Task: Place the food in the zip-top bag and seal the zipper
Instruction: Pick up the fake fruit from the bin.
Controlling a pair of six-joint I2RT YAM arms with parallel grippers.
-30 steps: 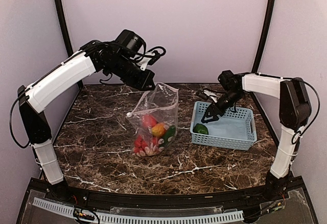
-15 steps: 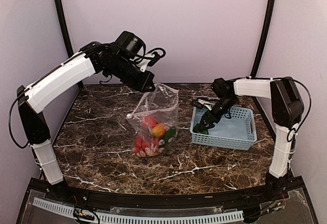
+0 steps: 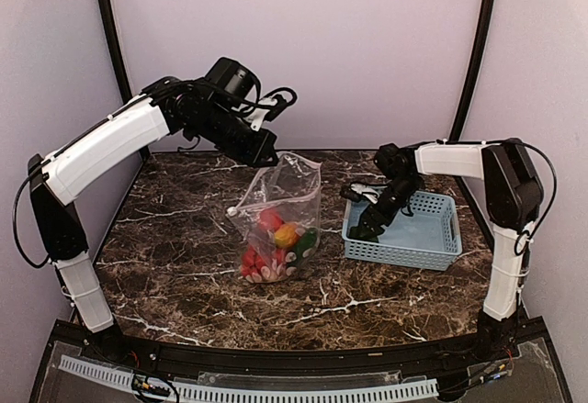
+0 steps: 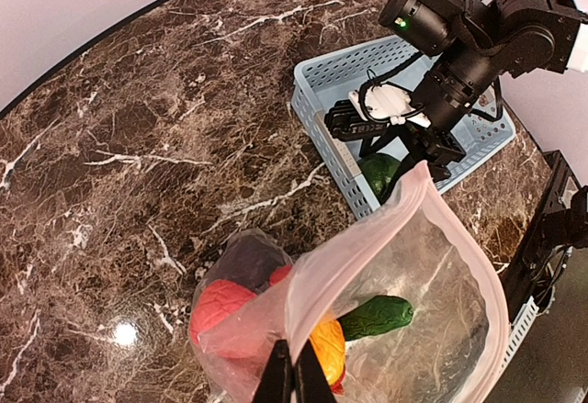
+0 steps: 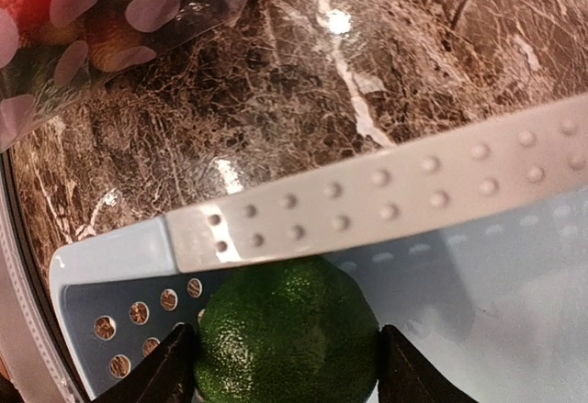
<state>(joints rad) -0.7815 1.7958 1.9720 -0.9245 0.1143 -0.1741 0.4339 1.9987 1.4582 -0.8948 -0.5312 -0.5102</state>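
Right tool (image 3: 367, 229) shifted left, apart astride round green toy vegetable (image 5: 287, 330) | left tool (image 4: 294, 380) clamped on crinkly clear plastic bag (image 4: 441, 265)

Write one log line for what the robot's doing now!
left gripper: shut on zip-top bag | right gripper: astride green vegetable in blue basket

The table (image 3: 165, 238) is a dark brown marble-patterned slab with white veins, glossy enough to throw back spots of light. A light-blue slotted plastic basket (image 3: 404, 254) sits directly on it. Left of the basket and clearly apart from it, the clear zip-top bag (image 3: 296, 190) stands upright, its filled bottom resting on the marble. In front of the basket and behind it, bare marble shows.
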